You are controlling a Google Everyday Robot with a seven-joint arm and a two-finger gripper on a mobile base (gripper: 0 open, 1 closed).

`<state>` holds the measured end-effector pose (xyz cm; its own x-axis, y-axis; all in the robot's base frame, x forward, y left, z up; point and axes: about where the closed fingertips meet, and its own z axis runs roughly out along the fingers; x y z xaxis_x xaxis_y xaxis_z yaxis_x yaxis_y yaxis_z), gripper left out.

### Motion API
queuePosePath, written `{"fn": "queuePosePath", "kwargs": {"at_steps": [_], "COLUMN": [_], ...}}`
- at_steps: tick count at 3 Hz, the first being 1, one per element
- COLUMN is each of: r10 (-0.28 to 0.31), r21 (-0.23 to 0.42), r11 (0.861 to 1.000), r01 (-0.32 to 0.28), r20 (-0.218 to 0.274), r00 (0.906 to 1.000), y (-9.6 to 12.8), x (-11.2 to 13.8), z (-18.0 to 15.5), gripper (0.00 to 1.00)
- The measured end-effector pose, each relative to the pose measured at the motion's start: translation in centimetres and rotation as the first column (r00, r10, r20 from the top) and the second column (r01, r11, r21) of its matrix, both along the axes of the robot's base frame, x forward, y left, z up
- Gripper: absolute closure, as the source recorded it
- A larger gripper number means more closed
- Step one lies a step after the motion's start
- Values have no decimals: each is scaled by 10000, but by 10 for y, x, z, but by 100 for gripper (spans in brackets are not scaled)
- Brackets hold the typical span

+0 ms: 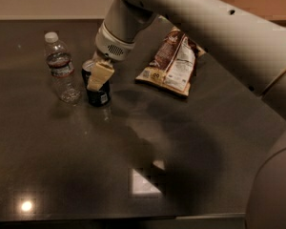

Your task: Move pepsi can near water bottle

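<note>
Navy pepsi can (99, 96) beneath tool (95, 78)

Dim, warm light. Dark glossy tabletop (47, 151) shows a white square glare near the front and a small hot spot front-left. Pale grey robot arm (205, 27) casts a broad soft shadow mid-table. Gripper (96, 80), at the navy-blue drink can (101, 96), catches light.

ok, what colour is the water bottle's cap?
White cap, camera view. The gripper is at the pepsi can, beside the water bottle.
</note>
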<state>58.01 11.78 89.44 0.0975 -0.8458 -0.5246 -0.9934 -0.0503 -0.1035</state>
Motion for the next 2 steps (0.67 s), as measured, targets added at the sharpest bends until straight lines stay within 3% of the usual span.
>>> {"fn": "queuePosePath", "kwargs": {"at_steps": [1, 2], "r10": [-33, -33], "r21": [296, 296], "r11": [9996, 9996], "r01": [35, 35], "r20": [-47, -47], "r00": [10000, 10000], "y": [3, 3], "x": [6, 6], "z": [0, 0], "gripper": [0, 0]}}
